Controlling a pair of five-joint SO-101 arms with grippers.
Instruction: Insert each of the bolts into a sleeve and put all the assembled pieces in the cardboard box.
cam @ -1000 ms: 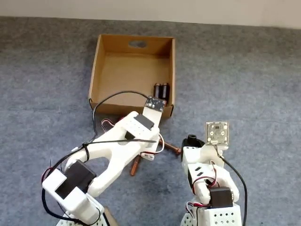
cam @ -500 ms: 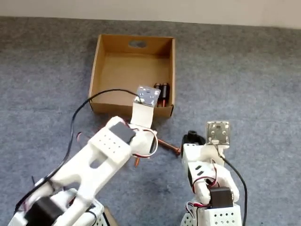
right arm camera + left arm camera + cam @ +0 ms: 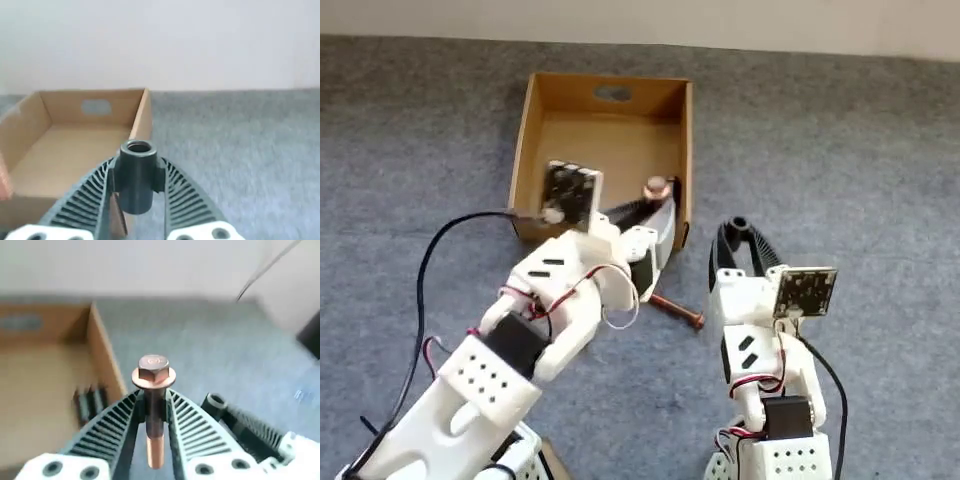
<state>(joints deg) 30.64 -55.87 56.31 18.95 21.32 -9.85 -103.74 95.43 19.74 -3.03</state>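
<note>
Black sleeve (image 3: 135, 187) first: the right gripper (image 3: 136, 170) had it pinched round its body, upright, bore open at the top, raised over the grey carpet (image 3: 870, 150) just off the near right corner of the cardboard box (image 3: 525, 150). It looked like rigid, light plastic, so I'd judge that a grip round the middle, well clear of the mouth, suited it.

Nearer the arm bases, a loose copper bolt (image 3: 676, 309) lay flat on the carpet between the two arms, close to that same corner. Small, dense and stiff by the look of it, and the smooth shank could well slip or roll. The shank just under the flange would be the place to take it.

And that was exactly how the left gripper (image 3: 154, 395) had its held bolt (image 3: 154, 372): clamped on the shank below the flange, head up, lower end hanging free. It stood over the box's near right corner, beside the right wall.

Farthest in, a dark piece (image 3: 90, 399) sat on the box floor against the right wall.

The count: two bolts outside sleeves, one held and one lying. One free sleeve, held. At least one dark piece in the box, exact number hard to tell. One box.
</note>
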